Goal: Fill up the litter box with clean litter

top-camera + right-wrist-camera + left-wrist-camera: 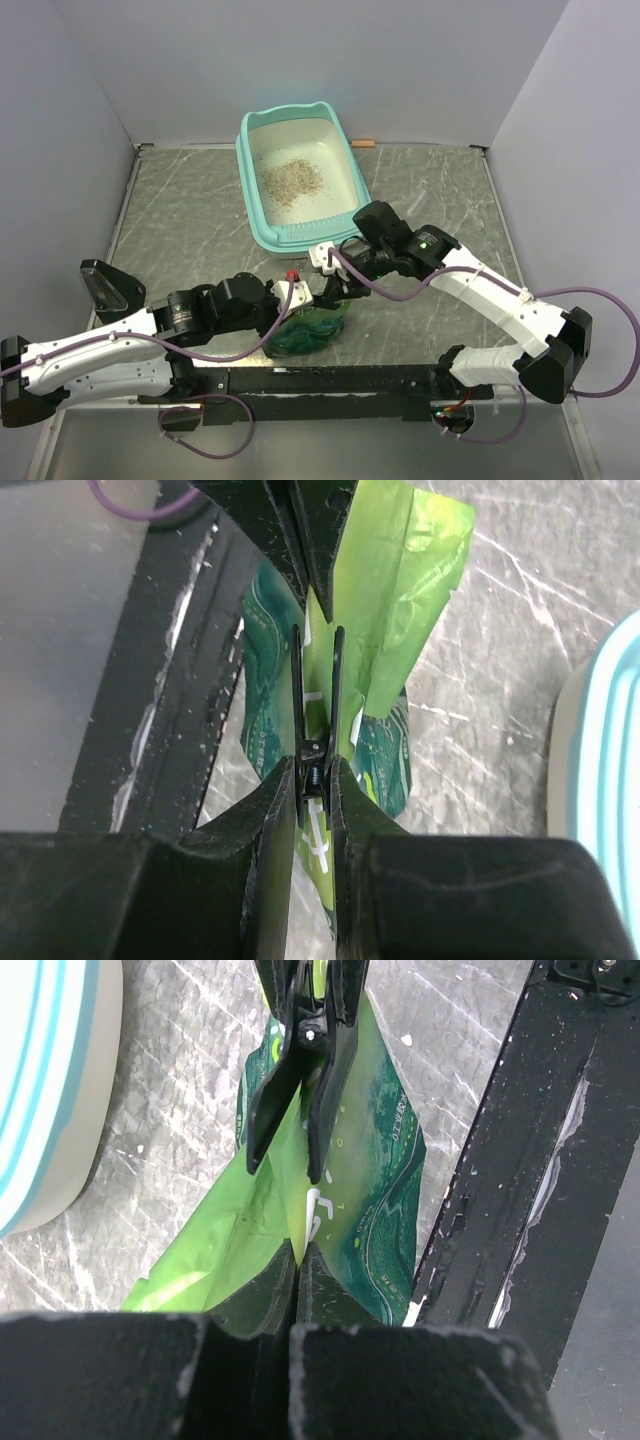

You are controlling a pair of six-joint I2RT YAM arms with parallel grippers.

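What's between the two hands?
The top of the green bag, with a black clip on it gripped by the right hand; the left hand pinches the bag. Both wrist views show it.

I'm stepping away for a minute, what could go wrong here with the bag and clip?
The right fingers squeeze the black clip on the green bag; it might slip free and snap shut. The left fingers pinch only the bag's thin edge, which could slide out, dropping the bag short of the litter box.
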